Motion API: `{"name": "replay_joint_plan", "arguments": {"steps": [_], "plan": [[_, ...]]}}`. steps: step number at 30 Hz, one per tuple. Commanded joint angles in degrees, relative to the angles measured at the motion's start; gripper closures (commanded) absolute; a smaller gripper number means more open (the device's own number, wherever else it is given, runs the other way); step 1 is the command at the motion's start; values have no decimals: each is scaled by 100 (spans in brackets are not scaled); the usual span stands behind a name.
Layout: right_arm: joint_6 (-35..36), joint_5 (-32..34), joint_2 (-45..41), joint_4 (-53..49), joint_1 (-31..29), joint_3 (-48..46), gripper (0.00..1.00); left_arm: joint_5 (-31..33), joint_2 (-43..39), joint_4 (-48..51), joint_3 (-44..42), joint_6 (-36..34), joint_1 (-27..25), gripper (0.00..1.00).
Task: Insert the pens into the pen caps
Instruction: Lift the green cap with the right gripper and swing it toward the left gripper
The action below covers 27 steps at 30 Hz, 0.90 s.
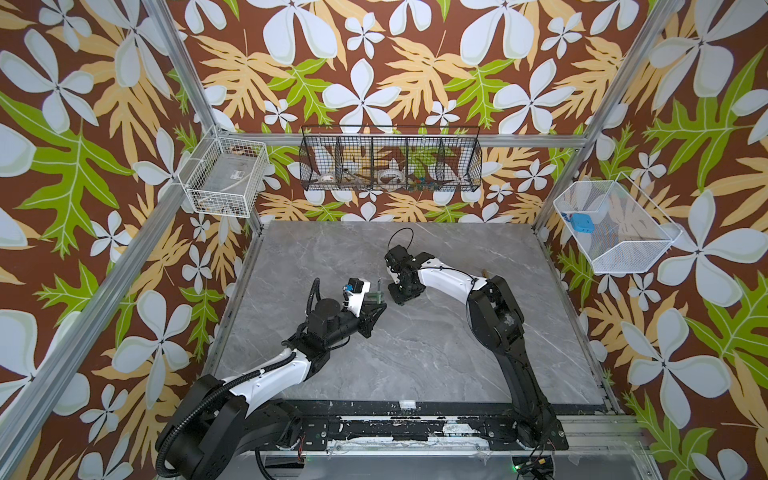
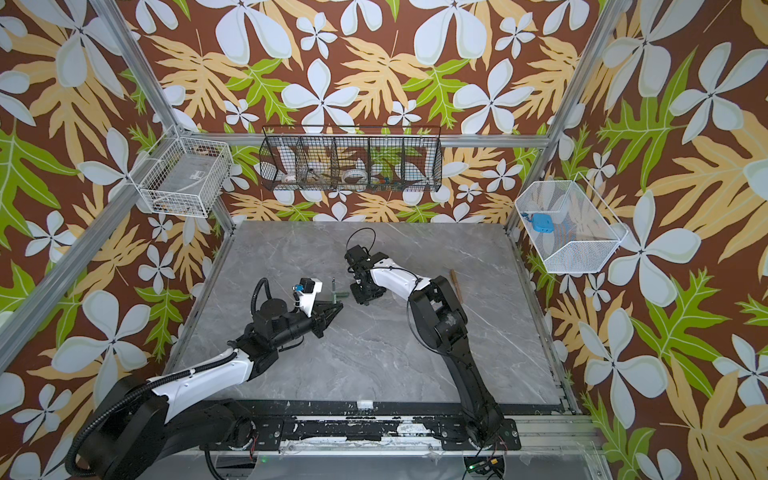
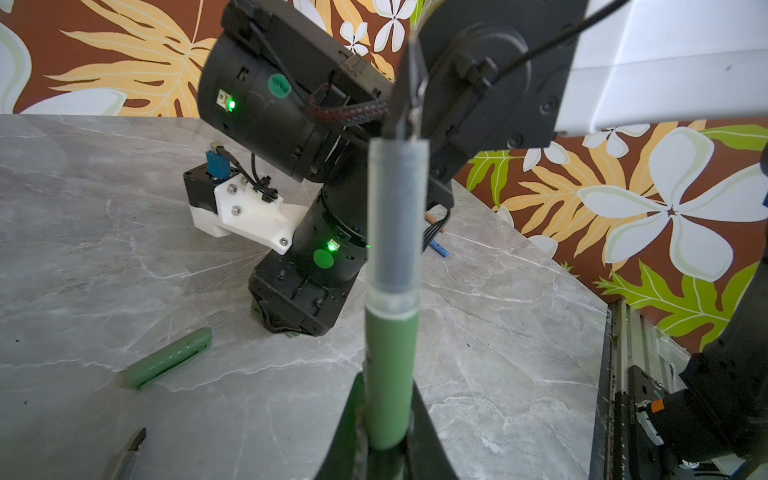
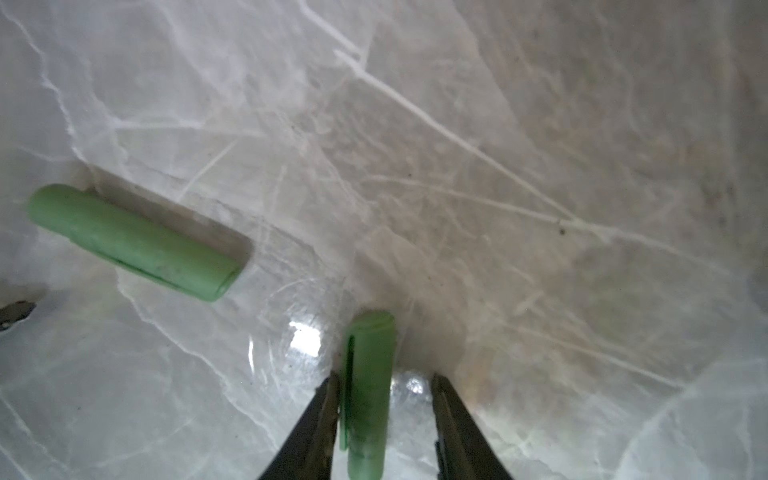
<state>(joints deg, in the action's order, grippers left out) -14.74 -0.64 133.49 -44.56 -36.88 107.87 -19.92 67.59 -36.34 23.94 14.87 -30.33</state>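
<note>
Left gripper (image 3: 388,409): pinching green pen (image 3: 388,353), bare tip pointing up.
Right gripper (image 4: 384,378): spread astride green cap (image 4: 368,415) lying on bench (image 4: 498,166); one finger touches it, the other stands apart.
Second cap (image 4: 133,241): loose on bench nearby.
Blue pen (image 3: 438,248): on bench farther off; too small to judge.
Done: no pen capped that I can see.
Left: I judge all four; first, grip this cap and align it.

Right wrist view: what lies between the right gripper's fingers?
A green cap lies on the table between the fingers of the right gripper, close to one, with a gap to the other; the right wrist view shows it.
</note>
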Motion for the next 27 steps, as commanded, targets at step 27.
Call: {"name": "replay_joint_plan", "arguments": {"steps": [27], "plan": [[441,433,319,-682,-38,82,82,-15,-62,-137,5,-82,6,100]]}}
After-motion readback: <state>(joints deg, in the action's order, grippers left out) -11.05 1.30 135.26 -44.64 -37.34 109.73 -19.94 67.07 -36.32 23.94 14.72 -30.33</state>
